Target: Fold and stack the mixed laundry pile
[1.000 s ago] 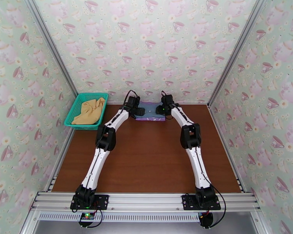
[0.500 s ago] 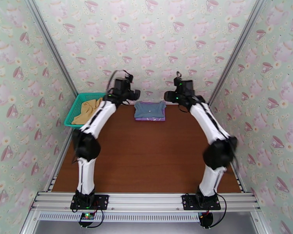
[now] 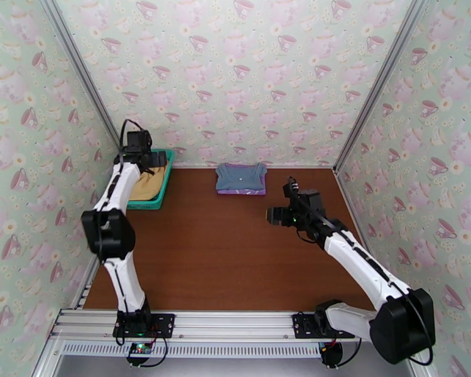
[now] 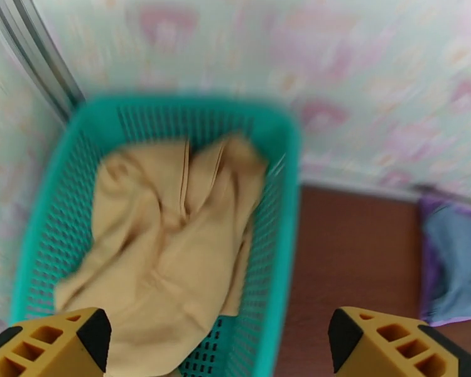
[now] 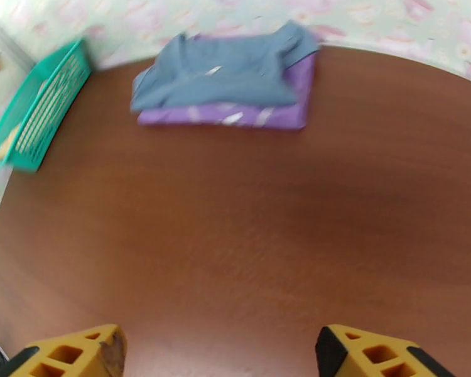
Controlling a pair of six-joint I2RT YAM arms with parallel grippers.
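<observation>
Occlusion: purple T-shirt (image 5: 229, 115) mostly under grey-blue piece (image 5: 223, 76) | left gripper (image 4: 218, 334) splayed, empty, cropped | right gripper (image 5: 220, 347) likewise

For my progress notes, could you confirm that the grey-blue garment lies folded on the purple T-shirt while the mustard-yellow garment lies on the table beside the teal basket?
Not quite: the mustard-yellow garment lies inside the teal mesh basket, not beside it, as the left wrist view shows. The grey-blue garment does lie folded on the purple T-shirt.
</observation>
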